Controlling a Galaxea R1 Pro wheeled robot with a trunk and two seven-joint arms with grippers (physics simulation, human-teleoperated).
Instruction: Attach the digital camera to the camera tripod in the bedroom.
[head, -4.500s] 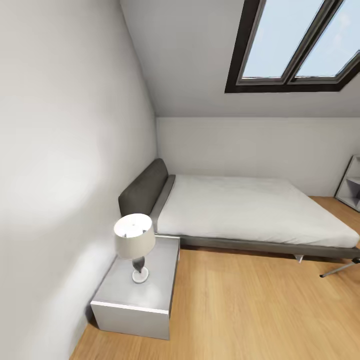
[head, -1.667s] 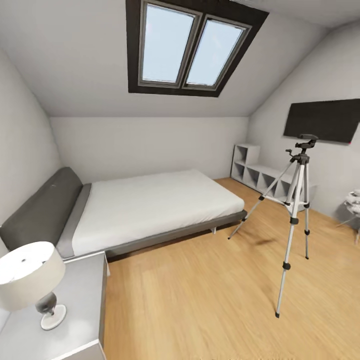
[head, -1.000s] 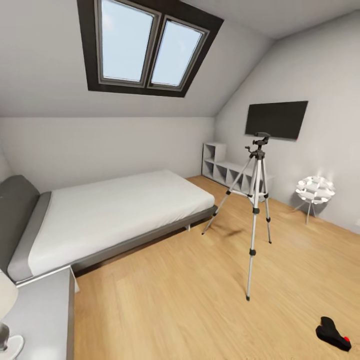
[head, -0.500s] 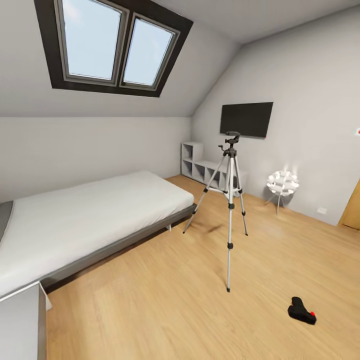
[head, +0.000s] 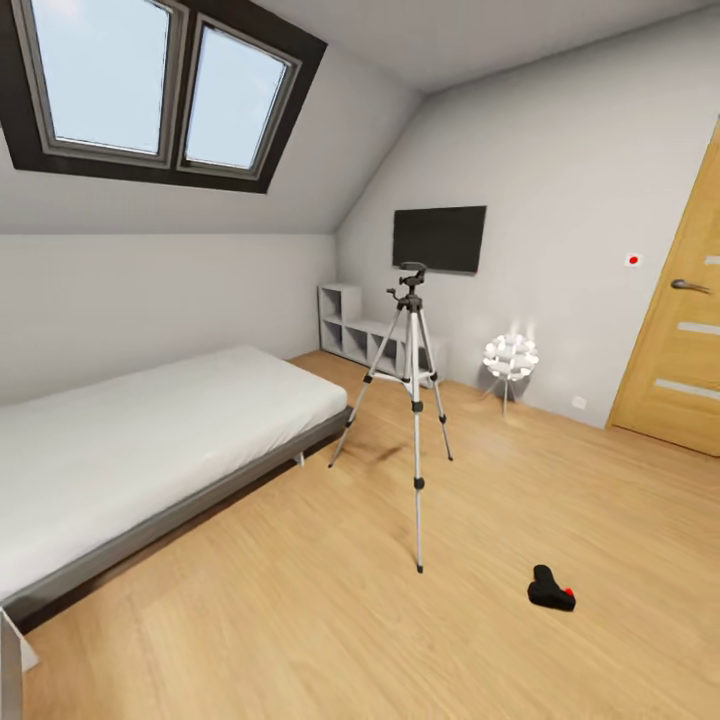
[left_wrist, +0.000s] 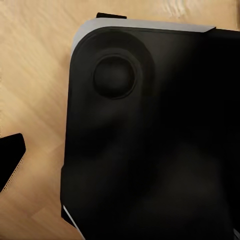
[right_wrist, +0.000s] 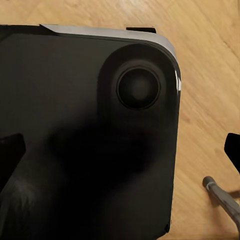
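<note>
Where the head view looks across the bedroom, the camera tripod stands upright on the light wood floor, its three silver legs spread and its black head at the top, level with the lower edge of the wall-mounted black screen behind it. The digital camera lies on the floor, in front of the tripod and to its right, apart from the nearest tripod foot; a small red dot shows on its right side. The grey low bed with its white mattress occupies the left of the room, under the sloped ceiling and the dark-framed skylight. A white cube shelf unit stands against the far wall behind the tripod. A white spiky-shaded floor lamp stands to the right of the tripod, near the right wall. A wooden door with a metal handle closes the right edge of the view. In the left wrist view, the robot's black base lies over the wood floor, and a dark fingertip shows at the frame edge. In the right wrist view, the same base appears, with a dark fingertip at both the left and the right edge. Neither gripper's jaw opening can be determined from these views.
</note>
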